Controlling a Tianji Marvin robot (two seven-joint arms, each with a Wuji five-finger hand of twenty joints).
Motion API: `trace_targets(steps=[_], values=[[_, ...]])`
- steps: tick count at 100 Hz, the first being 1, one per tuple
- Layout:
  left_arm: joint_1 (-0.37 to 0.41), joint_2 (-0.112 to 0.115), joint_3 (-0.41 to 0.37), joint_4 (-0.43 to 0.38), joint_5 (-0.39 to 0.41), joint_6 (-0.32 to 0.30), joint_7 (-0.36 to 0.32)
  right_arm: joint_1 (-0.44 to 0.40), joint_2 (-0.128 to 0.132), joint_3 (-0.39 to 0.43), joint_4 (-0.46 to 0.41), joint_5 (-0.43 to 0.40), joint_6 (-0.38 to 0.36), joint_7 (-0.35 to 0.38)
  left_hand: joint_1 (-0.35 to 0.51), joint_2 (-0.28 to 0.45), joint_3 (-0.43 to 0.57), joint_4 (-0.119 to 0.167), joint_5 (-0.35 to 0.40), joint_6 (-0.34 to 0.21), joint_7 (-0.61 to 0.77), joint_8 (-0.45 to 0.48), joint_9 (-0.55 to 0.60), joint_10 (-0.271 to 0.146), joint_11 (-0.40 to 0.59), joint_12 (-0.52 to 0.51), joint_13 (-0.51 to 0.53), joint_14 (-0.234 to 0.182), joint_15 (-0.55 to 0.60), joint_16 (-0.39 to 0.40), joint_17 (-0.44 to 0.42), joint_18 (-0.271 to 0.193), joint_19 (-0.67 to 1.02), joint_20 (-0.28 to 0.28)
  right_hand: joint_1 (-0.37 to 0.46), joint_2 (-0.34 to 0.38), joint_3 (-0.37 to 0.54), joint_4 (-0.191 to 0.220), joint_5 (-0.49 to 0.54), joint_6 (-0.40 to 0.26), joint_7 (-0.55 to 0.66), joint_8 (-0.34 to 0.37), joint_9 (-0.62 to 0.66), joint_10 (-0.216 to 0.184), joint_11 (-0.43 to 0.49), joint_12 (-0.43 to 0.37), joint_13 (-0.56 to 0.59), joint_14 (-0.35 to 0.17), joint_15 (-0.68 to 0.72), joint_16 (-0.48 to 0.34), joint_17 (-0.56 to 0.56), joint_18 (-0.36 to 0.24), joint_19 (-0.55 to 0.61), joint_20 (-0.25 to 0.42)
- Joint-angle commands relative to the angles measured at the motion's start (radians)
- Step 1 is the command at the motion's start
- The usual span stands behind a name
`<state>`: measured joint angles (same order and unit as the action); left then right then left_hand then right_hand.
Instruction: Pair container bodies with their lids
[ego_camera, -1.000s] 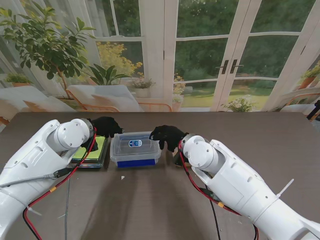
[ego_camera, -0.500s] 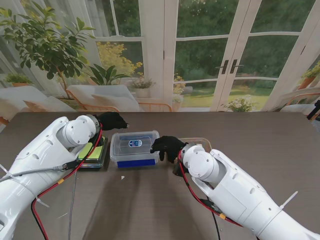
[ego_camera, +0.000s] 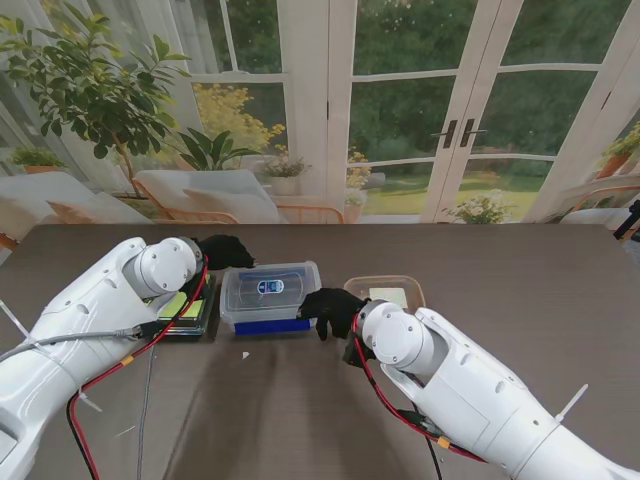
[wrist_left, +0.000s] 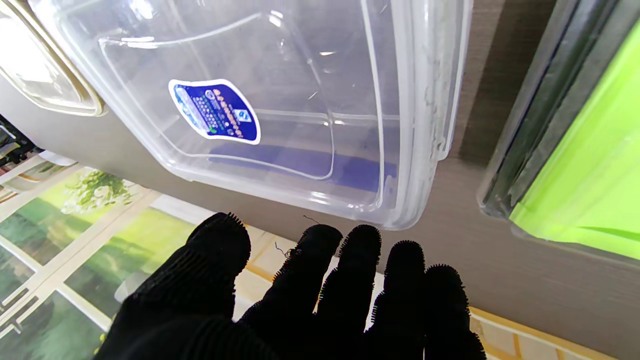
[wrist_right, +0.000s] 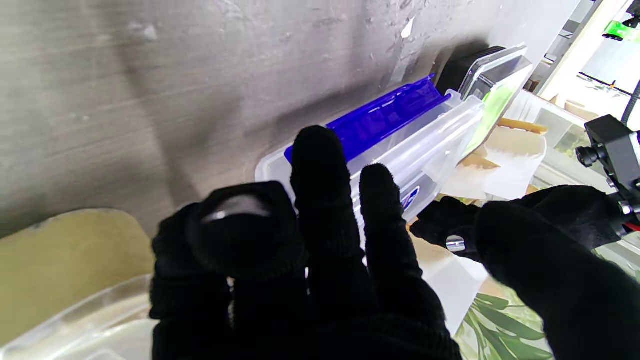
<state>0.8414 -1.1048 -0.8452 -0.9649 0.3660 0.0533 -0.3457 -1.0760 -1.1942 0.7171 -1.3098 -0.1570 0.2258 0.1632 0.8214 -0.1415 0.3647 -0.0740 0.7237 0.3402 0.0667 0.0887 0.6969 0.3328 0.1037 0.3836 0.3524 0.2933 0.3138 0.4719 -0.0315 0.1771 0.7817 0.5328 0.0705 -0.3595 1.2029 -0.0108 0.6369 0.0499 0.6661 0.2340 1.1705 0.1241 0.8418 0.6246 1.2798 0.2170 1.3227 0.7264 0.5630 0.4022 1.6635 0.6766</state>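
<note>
- The table (ego_camera: 520, 270) holds three containers in a row.
- The clear box (ego_camera: 270, 293) with blue side latches sits in the middle, between both hands.
- The green-lidded box (ego_camera: 185, 307) lies to its left, the shallow tray (ego_camera: 385, 291) to its right.
- The right hand (ego_camera: 333, 310), fingers loosely spread, touches the clear box's right end without gripping it.
- The left hand (ego_camera: 226, 250) hovers flat at the box's far left corner, holding nothing.

Bright daylight from the windows (ego_camera: 400, 100) behind; soft arm shadows on the table (ego_camera: 300, 400); right-wrist view blurred.
</note>
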Motion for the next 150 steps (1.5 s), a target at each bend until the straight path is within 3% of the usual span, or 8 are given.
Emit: trace_targets(steps=[1, 41, 77, 150], values=[[-0.005, -0.008, 0.006, 0.008, -0.004, 0.001, -0.027, -0.009, -0.003, -0.004, 0.001, 0.003, 0.002, 0.018, -0.002, 0.022, -0.009, 0.012, -0.017, -0.011, -0.016, -0.006, -0.018, -0.017, -0.004, -0.012, -0.027, -0.01, -0.017, -0.014, -0.03, -0.049, -0.022, -0.013, -0.016, -0.007, -0.006, -0.023, -0.013, 0.002, 0.016, 0.012, 0.045, 0.007, 0.028, 0.022, 0.025, 0.004, 0.04, 0.021, 0.409, 0.04, 0.057, 0.023], [-0.008, 0.003, 0.047, 0.003, -0.011, 0.014, -0.083, 0.017, -0.016, -0.042, 0.051, 0.032, -0.004, 0.03, -0.001, 0.034, -0.036, 0.014, -0.031, 0.006, -0.019, -0.009, 0.009, -0.001, 0.042, 0.078, -0.029, 0.023, 0.057, 0.063, -0.032, -0.043, -0.039, 0.001, -0.017, -0.001, -0.007, -0.023, -0.029, 0.011, 0.01, 0.009, 0.072, 0.005, 0.048, 0.051, 0.025, -0.008, 0.092, 0.044, 0.435, 0.043, 0.08, 0.014], [0.056, 0.038, -0.014, -0.091, 0.031, 0.04, -0.147, 0.052, -0.036, -0.075, 0.112, 0.049, -0.013, 0.03, 0.003, 0.037, -0.045, 0.015, -0.017, 0.014, -0.014, -0.008, 0.027, 0.003, 0.042, 0.106, -0.021, 0.029, 0.062, 0.076, -0.033, -0.041, -0.032, 0.02, -0.017, 0.004, -0.006, -0.021, -0.081, 0.023, 0.014, 0.012, 0.075, 0.003, 0.05, 0.058, 0.025, -0.013, 0.108, 0.051, 0.441, 0.046, 0.084, 0.008], [0.216, 0.094, -0.151, -0.32, 0.1, 0.07, -0.282, 0.046, -0.023, -0.058, 0.096, 0.032, -0.011, 0.037, 0.012, 0.047, -0.074, 0.016, 0.011, 0.016, -0.005, -0.004, 0.044, 0.001, 0.036, 0.101, -0.018, 0.024, 0.042, 0.066, -0.031, -0.043, -0.048, 0.023, -0.017, 0.009, -0.007, -0.021, -0.083, 0.028, 0.022, 0.014, 0.077, 0.002, 0.051, 0.058, 0.025, -0.011, 0.114, 0.054, 0.445, 0.048, 0.086, 0.003]])
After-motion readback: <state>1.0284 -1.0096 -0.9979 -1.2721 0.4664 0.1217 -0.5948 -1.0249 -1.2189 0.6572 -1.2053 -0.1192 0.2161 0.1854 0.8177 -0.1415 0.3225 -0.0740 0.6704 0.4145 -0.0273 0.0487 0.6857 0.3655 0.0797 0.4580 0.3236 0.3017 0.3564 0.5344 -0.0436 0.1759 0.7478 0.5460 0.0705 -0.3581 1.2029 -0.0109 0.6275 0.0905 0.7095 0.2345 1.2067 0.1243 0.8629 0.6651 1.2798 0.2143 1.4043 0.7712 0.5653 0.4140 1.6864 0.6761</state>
